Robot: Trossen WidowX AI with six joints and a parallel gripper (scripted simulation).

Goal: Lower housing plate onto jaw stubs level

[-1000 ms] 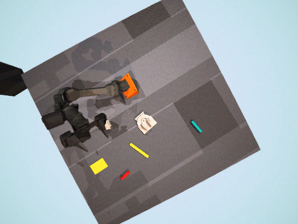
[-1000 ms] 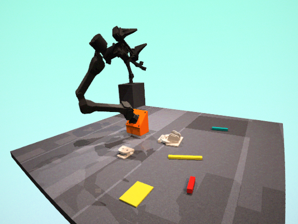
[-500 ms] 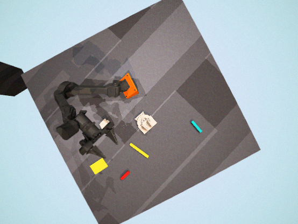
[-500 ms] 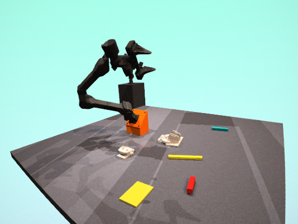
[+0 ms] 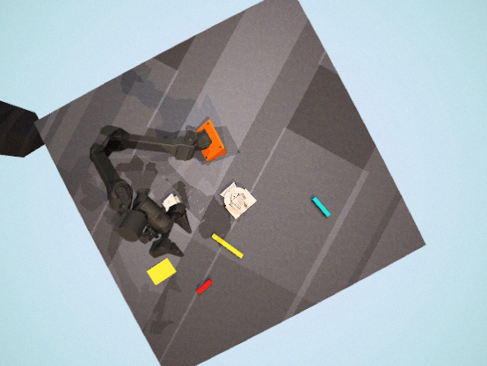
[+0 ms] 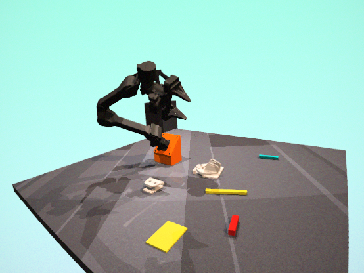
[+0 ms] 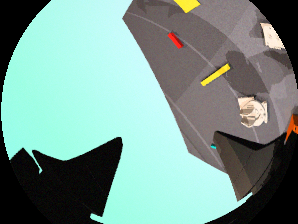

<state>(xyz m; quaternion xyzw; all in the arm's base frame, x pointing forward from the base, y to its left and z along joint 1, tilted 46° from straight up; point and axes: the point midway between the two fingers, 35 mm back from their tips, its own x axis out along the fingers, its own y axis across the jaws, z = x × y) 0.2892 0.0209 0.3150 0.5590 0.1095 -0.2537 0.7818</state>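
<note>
A small cream piece [image 5: 170,201] [image 6: 154,182] [image 7: 272,36] with two holes in its top rests raised on a cream support; it looks like the housing plate. A larger cream assembly [image 5: 237,201] [image 6: 208,169] [image 7: 253,112] with raised curved parts lies apart from it on the table; it looks like the base with the jaws. Its pins and stubs are too small to tell. My gripper [image 5: 187,244] [image 6: 188,109] [image 7: 168,135] is wide open and empty, high above the table and touching neither cream piece. In the top view one finger's base is beside the small piece.
The arm's orange mount [image 5: 215,140] [image 6: 176,151] stands behind the cream pieces. A yellow bar [image 5: 227,245] [image 6: 226,191] [image 7: 215,75], a red block [image 5: 204,287] [image 6: 233,225] [image 7: 175,40], a flat yellow rectangle [image 5: 161,271] [image 6: 167,236] and a teal bar [image 5: 321,207] [image 6: 268,157] lie apart.
</note>
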